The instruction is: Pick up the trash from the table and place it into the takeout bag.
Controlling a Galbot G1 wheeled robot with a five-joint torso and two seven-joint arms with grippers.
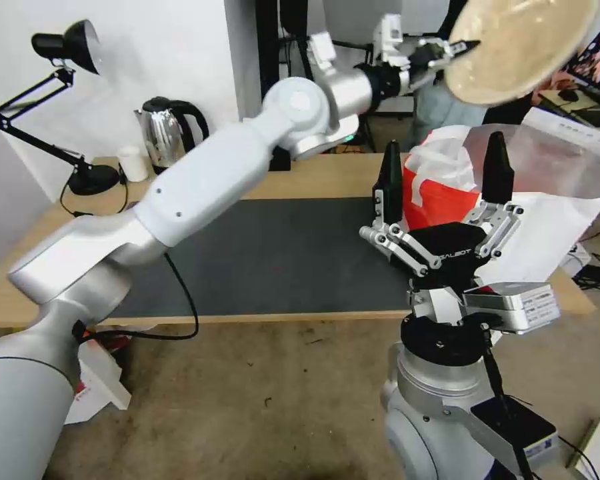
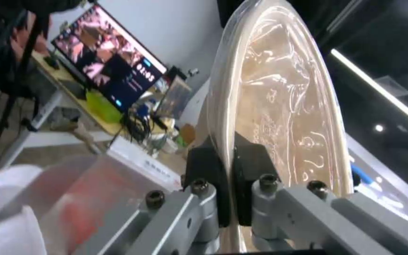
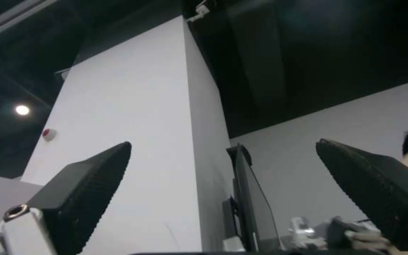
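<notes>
Head downward; wrist cameras upward, close.

— What stands at the back left of the desk?
— A black articulated desk lamp [image 1: 60,100], a small white cylindrical cup [image 1: 134,163] beside its base, and a shiny steel electric kettle with a black handle [image 1: 168,133] just right of the cup.
— And elsewhere?
— A black cable [image 1: 183,300] hangs off the robot's left arm. A flat monitor showing a pink-and-dark picture [image 2: 107,58] sits on another surface behind.

Left hand [image 1: 461,47] pinches tan pulp bowl [image 1: 519,41] rim above takeout bag [image 1: 447,180]; right hand [image 1: 443,163] spread, upturned.
</notes>
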